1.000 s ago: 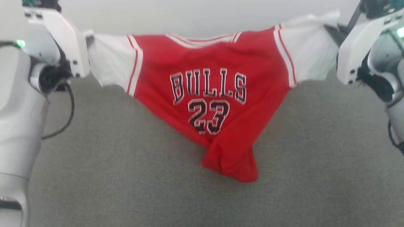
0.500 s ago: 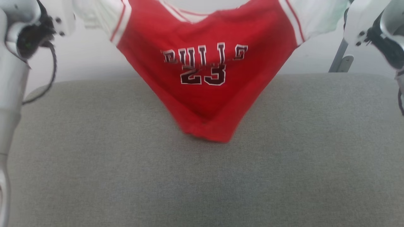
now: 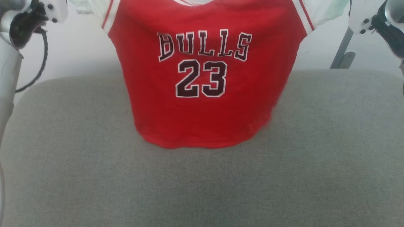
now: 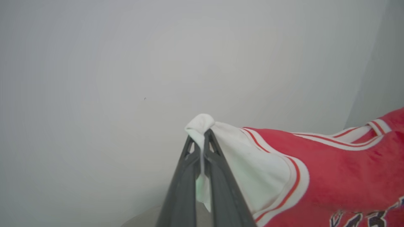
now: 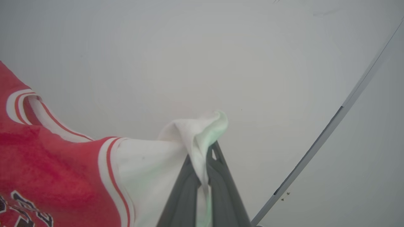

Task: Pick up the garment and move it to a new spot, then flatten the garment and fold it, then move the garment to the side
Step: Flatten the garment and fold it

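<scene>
Left claw (image 4: 202, 135) is pinched shut on a bunched tip of the left-hand sleeve (image 4: 252, 157), white cloth poking out above the dark fingertips. And over on the other side, right claw (image 5: 210, 148) has its fingers closed the same way on the right-hand sleeve (image 5: 151, 164), with a fold of white draped over the tips. Between them the red shirt (image 3: 202, 110) hangs up in the air, spread wide and facing the head camera, collar at the top edge of that view. The dark lettering (image 3: 203, 47) reads "BULLS" with "23" under it, flat and easy to read. Red-and-white striped trim runs where each sleeve meets the body. The hem hangs low over the far part of the grey cloth-topped desk (image 3: 202, 189); whether it touches the cloth, I can't tell. A pale wall (image 4: 126, 63) is behind, and a grey metal post (image 3: 342, 52) stands at the back right.
</scene>
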Robot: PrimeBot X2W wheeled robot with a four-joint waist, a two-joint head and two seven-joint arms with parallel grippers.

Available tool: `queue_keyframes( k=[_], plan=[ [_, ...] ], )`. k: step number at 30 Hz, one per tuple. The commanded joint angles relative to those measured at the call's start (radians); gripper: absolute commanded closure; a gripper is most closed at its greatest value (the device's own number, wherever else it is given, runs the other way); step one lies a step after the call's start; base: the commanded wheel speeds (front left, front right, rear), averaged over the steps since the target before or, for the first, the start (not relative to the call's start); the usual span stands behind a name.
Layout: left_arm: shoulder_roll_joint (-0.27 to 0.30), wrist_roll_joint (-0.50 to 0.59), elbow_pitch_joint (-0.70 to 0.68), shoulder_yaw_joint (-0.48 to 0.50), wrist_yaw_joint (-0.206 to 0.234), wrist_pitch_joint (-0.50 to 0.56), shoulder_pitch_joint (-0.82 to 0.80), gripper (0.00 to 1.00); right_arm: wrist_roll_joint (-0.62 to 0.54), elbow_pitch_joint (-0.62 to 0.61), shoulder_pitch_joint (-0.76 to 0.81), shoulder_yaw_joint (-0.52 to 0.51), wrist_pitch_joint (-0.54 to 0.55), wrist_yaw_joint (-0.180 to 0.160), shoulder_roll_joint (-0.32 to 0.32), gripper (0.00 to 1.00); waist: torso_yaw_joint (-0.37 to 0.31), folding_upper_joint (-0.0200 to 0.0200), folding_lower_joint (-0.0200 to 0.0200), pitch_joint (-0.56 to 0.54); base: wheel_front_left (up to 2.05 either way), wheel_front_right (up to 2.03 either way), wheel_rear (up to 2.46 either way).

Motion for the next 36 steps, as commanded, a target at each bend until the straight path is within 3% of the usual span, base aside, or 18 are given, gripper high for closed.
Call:
queue_keyframes(
  k=[1,6,15,21,27,32,36],
  plan=[
    [-0.004,-0.001,0.006,-0.002,-0.001,-0.015,-0.022,1.0,-0.007,0.012,-0.017,0.006,-0.014,-0.001,0.006,1.0,0.0,-0.0001,0.0,0.014,0.0,0.0,0.0],
    [-0.014,0.053,0.024,-0.025,-0.001,-0.162,-0.127,1.0,-0.07,0.09,-0.125,-0.001,-0.119,-0.001,0.013,1.0,0.005,-0.0001,0.0,0.14,0.0,0.0,0.0],
    [-0.049,0.119,0.09,-0.014,0.026,-0.397,-0.35,1.0,-0.296,0.253,-0.362,-0.034,-0.393,-0.002,0.034,1.0,0.021,-0.0001,0.0,0.358,0.0,0.0,0.0],
    [-0.072,0.147,0.112,0.011,0.055,-0.572,-0.441,1.0,-0.496,0.285,-0.46,-0.137,-0.486,-0.001,0.043,1.0,0.04,-0.0001,0.0,0.447,0.0,0.0,0.0],
    [-0.083,0.163,0.08,0.028,0.029,-0.597,-0.376,1.0,-0.62,0.206,-0.377,-0.189,-0.486,-0.001,0.06,1.0,0.059,-0.0001,0.0,0.465,0.0,0.0,0.0],
    [-0.116,0.129,0.13,-0.008,0.003,-0.593,-0.231,1.0,-0.58,0.248,-0.247,-0.157,-0.487,-0.002,0.068,1.0,0.075,-0.0001,0.0,0.417,0.0,0.0,0.0],
    [-0.122,0.042,0.133,-0.088,-0.001,-0.522,-0.102,1.0,-0.493,0.304,-0.137,-0.1,-0.487,-0.002,0.07,1.0,0.082,-0.0001,0.0,0.361,0.0,0.0,0.0]
  ],
)
